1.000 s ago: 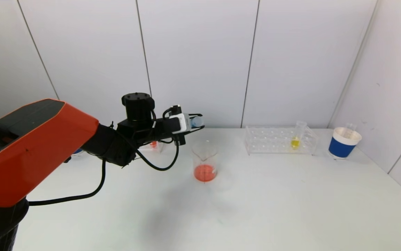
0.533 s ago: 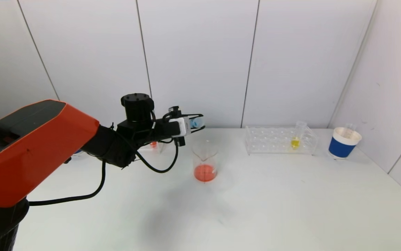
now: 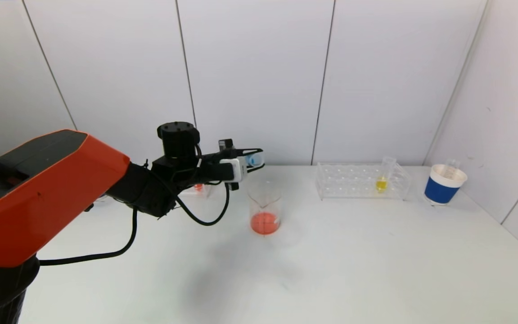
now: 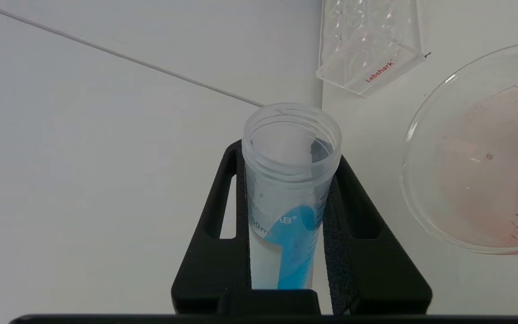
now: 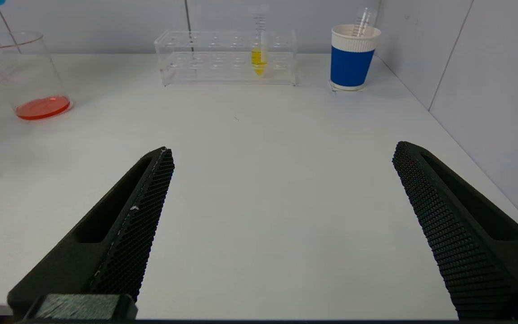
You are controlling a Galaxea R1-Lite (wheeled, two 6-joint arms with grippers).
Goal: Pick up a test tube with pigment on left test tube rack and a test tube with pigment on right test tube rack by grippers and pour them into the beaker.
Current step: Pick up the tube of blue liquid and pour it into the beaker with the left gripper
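The white counter [image 3: 331, 270] carries everything. The left arm reaches in from the left, and the left gripper [image 3: 252, 159] hangs above and just left of the beaker [image 3: 264, 208], its jaws clamped on a test tube with blue pigment [image 4: 288, 202]. That tube lies tilted between the two black jaws, its open mouth past their tips and pointing to the right, with the blue liquid pooled along its lower side. In the left wrist view the beaker's rim sits just beside the jaws, apart from the tube's mouth.

The beaker stands near the middle of the counter and holds a shallow layer of orange-red liquid. The right test tube rack [image 3: 360, 181], clear plastic, stands at the far right by the wall, with a test tube with yellow pigment [image 3: 381, 180] upright in it. A blue and white paper cup [image 3: 444, 184] stands farther right, with a clear tube in it. Behind the left arm, a bit of the left test tube rack [image 3: 195, 189] shows, with something orange-red in it.

The right gripper [image 5: 281, 225] hovers over the near right of the counter, well apart from the rack, its jaws spread wide and holding nothing.
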